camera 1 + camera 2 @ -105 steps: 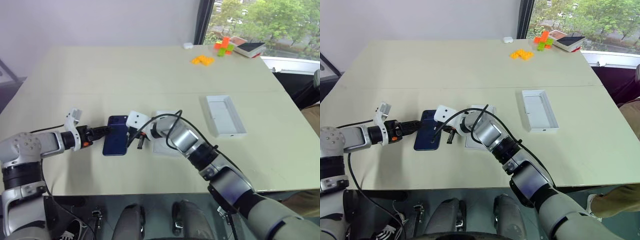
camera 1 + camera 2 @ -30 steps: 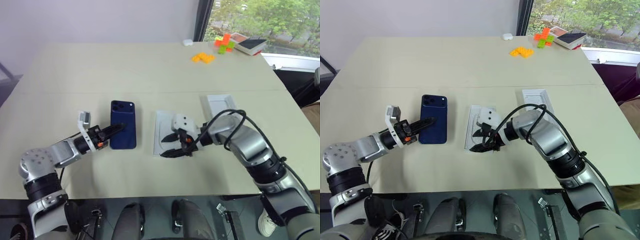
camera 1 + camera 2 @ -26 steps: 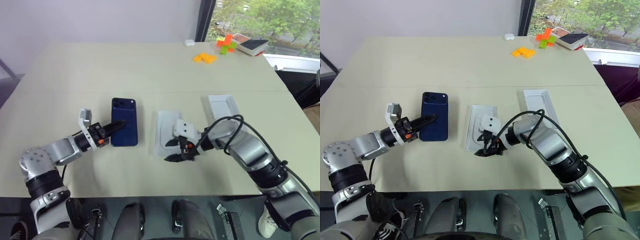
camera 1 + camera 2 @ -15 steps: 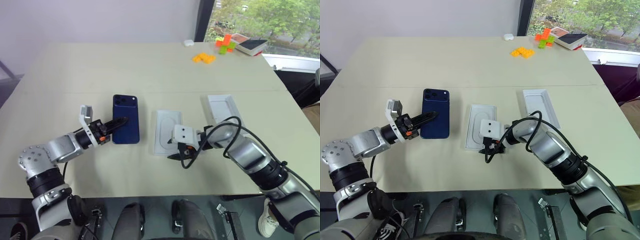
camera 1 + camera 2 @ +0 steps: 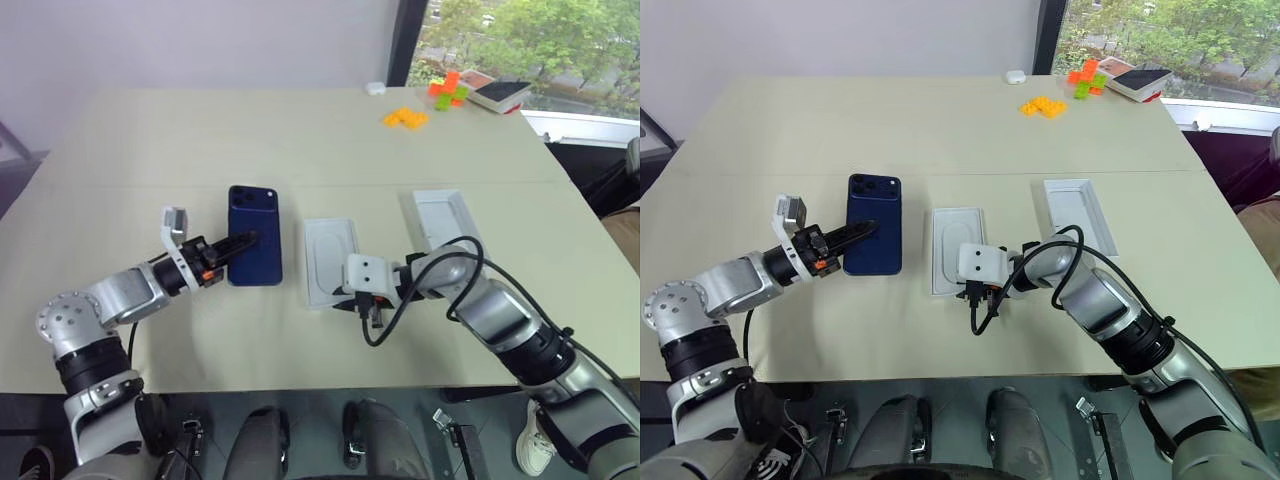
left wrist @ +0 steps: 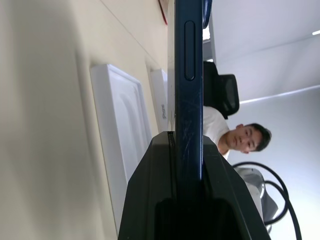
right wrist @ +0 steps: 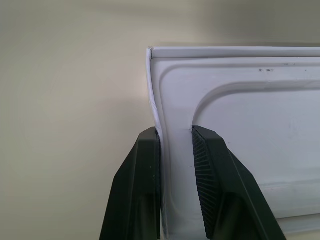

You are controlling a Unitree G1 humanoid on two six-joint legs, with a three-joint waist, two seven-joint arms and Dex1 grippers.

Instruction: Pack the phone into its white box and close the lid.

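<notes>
Bright, even daylight from window (image 5: pixel 520 40) far right; soft shadows, wrist views w/ blurry foreground

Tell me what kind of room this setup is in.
Probably an office or lab: a large plain table beside a window onto trees, a black office chair behind, and toy bricks at the far edge.

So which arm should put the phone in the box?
Left. Its claw already grips the phone by its edge. The right claw is busy pinching the rim of a white tray beside it.
</notes>
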